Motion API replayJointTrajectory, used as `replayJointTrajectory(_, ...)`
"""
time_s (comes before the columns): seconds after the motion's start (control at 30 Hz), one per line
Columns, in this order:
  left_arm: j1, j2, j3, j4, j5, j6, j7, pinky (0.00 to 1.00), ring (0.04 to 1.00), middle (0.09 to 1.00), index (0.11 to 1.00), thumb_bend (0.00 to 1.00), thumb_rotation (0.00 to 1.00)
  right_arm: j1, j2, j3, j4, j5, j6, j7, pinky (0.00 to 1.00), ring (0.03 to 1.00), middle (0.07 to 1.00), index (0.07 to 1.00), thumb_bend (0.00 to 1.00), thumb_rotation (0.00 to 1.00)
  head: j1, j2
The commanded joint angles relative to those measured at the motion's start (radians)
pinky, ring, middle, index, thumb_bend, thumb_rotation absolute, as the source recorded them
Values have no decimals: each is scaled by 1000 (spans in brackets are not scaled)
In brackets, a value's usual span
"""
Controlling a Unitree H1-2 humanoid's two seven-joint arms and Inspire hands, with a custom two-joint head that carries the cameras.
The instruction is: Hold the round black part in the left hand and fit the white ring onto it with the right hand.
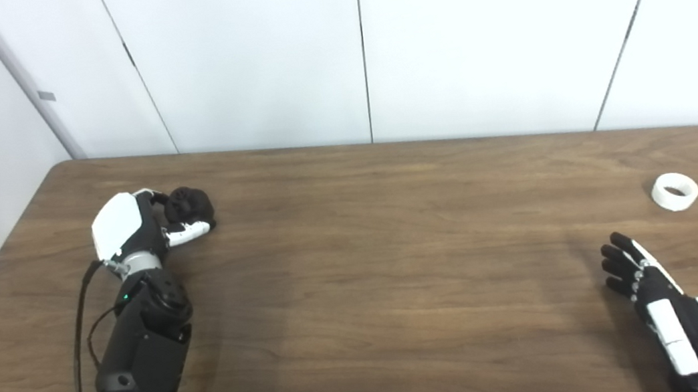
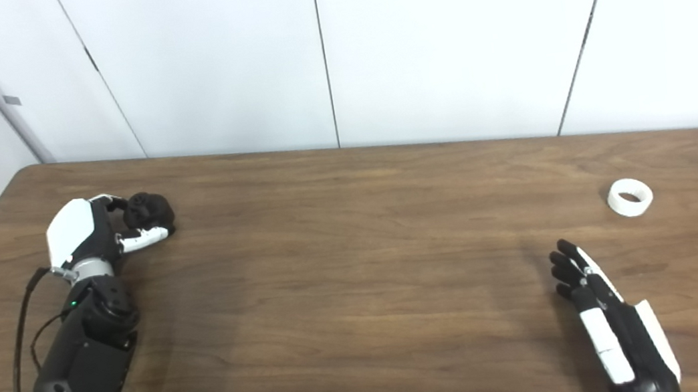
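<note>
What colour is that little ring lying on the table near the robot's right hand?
White. The ring shows best in the left eye view, on the brown wood-grain table.

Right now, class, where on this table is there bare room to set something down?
The wide middle of the table, between the left hand on the black part and the right hand, is bare. It is tighter between that hand and the ring.

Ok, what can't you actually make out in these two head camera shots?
- Round black part: both views show a dark lump; the left robot hand wraps it, hiding its shape and whether it is lifted.
- Right robot hand: wrist and forearm cut off by the bottom edge in both views.
- White ring: too small to show inner detail.
</note>
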Motion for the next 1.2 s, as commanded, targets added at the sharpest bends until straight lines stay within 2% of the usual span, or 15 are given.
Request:
replayJointTrajectory(0.0, -39, 26, 17, -13, -10, -39, 26, 946, 869, 803, 639, 796, 123, 5, -11, -2, -18, 2, -4, 7, 883, 905, 912, 929, 656, 979, 1, 1)
replayJointTrajectory(0.07, -36, 20, 27, -18, -29, -58, 39, 946, 865, 797, 609, 778, 79, 4, -10, -3, -19, 7, -4, 8, 880, 902, 908, 927, 655, 976, 1, 1)
replayJointTrajectory(0.1, -35, 14, 37, -18, -42, -74, 50, 956, 868, 795, 551, 654, 67, 4, -11, -3, -18, 6, -4, 8, 886, 904, 908, 928, 651, 973, 1, 1)
replayJointTrajectory(0.13, -35, 9, 46, -16, -53, -95, 64, 964, 867, 788, 513, 576, 56, 3, -11, -2, -18, 2, -3, 6, 890, 907, 908, 928, 655, 978, 1, 1)
replayJointTrajectory(0.2, -34, 4, 56, -9, -63, -124, 83, 958, 860, 776, 492, 535, 48, 3, -11, -3, -17, 1, -1, 5, 887, 908, 909, 927, 660, 986, 1, 1)
replayJointTrajectory(0.5, -22, -2, 62, -29, -64, -149, 105, 883, 854, 754, 485, 519, 42, 6, -8, -3, -18, 12, -1, 6, 880, 902, 905, 924, 646, 973, -1, 1)
replayJointTrajectory(0.67, -8, 1, 51, -51, -58, -165, 105, 940, 847, 753, 485, 519, 42, 5, -7, -1, -16, 12, -6, 6, 878, 899, 907, 925, 648, 975, -9, 2)
replayJointTrajectory(0.77, 6, -2, 47, -80, -54, -170, 105, 932, 837, 745, 485, 519, 42, 5, -3, 1, -23, 12, 6, 5, 886, 900, 907, 926, 647, 969, -15, 4)
replayJointTrajectory(0.87, 31, -9, 34, -137, -42, -168, 91, 847, 823, 737, 485, 519, 42, 4, -3, 4, -26, 0, 6, 2, 880, 908, 911, 929, 639, 982, -18, 7)
replayJointTrajectory(1.0, 76, -24, -3, -253, -17, -135, 48, 834, 851, 761, 486, 520, 43, -1, 2, 5, -25, -7, 1, -3, 871, 910, 914, 929, 625, 982, -22, 8)
replayJointTrajectory(1.17, 135, -61, -55, -416, 17, -98, -14, 794, 841, 756, 486, 519, 44, -10, 11, 6, -40, -14, 23, -11, 867, 900, 907, 923, 620, 975, -37, 14)
